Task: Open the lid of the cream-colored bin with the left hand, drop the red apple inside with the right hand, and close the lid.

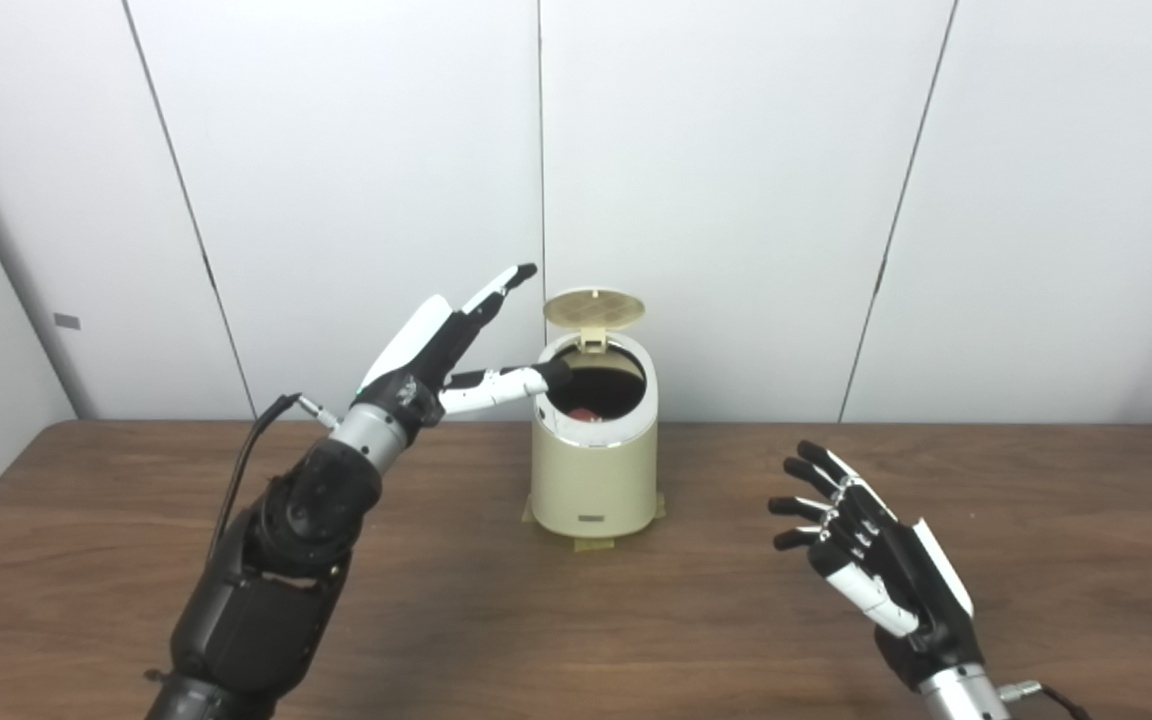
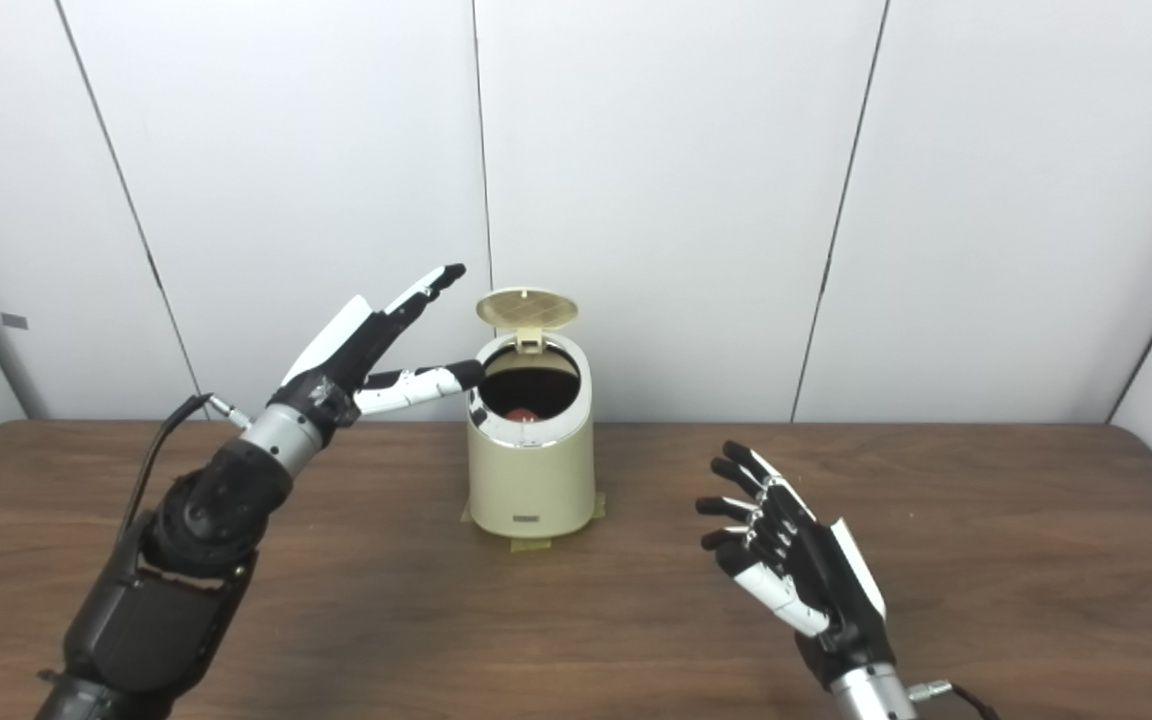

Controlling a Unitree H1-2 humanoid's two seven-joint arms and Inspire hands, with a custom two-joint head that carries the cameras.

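The cream-colored bin [image 1: 593, 470] stands at the middle of the table, near the back. Its round lid [image 1: 594, 308] is tipped up on the rear hinge, leaving the mouth uncovered. The red apple [image 1: 583, 412] lies inside, partly visible in the dark interior. My left hand [image 1: 441, 350] is raised just left of the bin, open, with its thumb at the bin's left rim and its fingers pointing up toward the lid. My right hand [image 1: 861, 545] hovers low over the table to the right of the bin, open and holding nothing.
The brown wooden table [image 1: 576, 620] reaches to a white panelled wall [image 1: 736, 180] right behind the bin. Pieces of tape [image 1: 593, 544] show under the bin's base. A cable [image 1: 251, 450] trails from my left wrist.
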